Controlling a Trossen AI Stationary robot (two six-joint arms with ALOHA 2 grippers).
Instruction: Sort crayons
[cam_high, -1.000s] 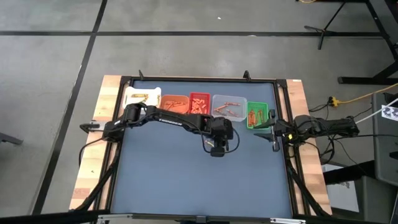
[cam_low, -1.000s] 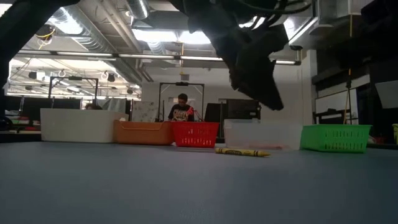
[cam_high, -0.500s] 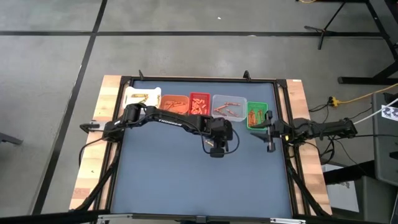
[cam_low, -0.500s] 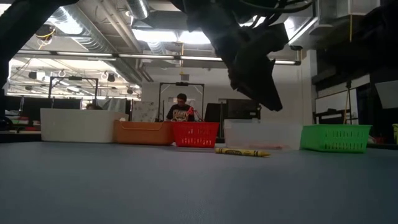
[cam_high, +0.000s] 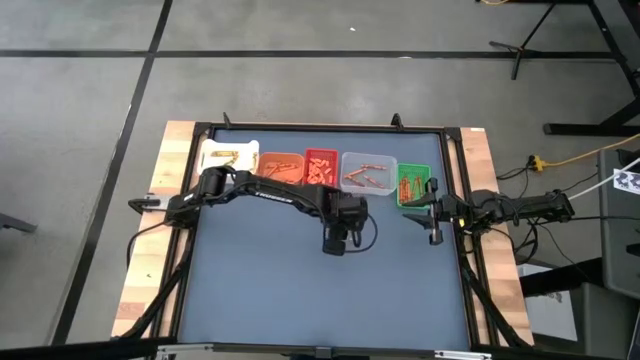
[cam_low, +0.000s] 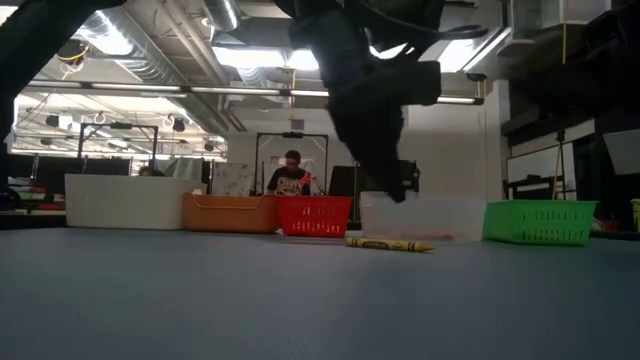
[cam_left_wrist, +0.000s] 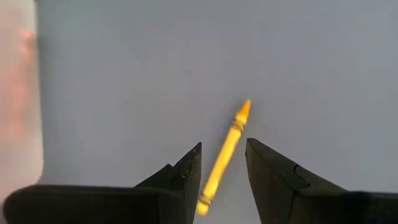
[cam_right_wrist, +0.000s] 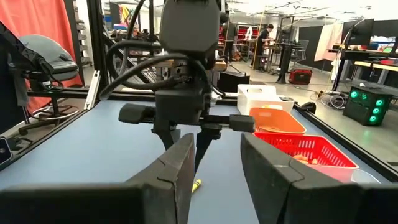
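One yellow crayon (cam_low: 390, 243) lies flat on the blue table, in front of the clear bin. My left gripper (cam_left_wrist: 223, 143) hangs above it, pointing steeply down, open. In the left wrist view the crayon (cam_left_wrist: 224, 158) shows in the gap between the fingers, which stand clear of it. In the high view my left gripper (cam_high: 337, 240) covers the crayon. More crayons lie in the bins along the far edge. My right gripper (cam_right_wrist: 216, 146) waits open at the table's right edge (cam_high: 432, 222), pointing level at the left arm.
Five small bins stand in a row at the far edge: white (cam_high: 228, 157), orange (cam_high: 281, 165), red (cam_high: 321, 165), clear (cam_high: 368, 172) and green (cam_high: 414, 183). The blue table top (cam_high: 300, 290) stretches toward the near edge. A person sits in the room far behind the table.
My left gripper has tipped from a slant to pointing steeply down, and its fingertips have come lower and a little toward the table's left, over the yellow crayon. My right gripper has shifted slightly toward the table's left. The crayon has not moved.
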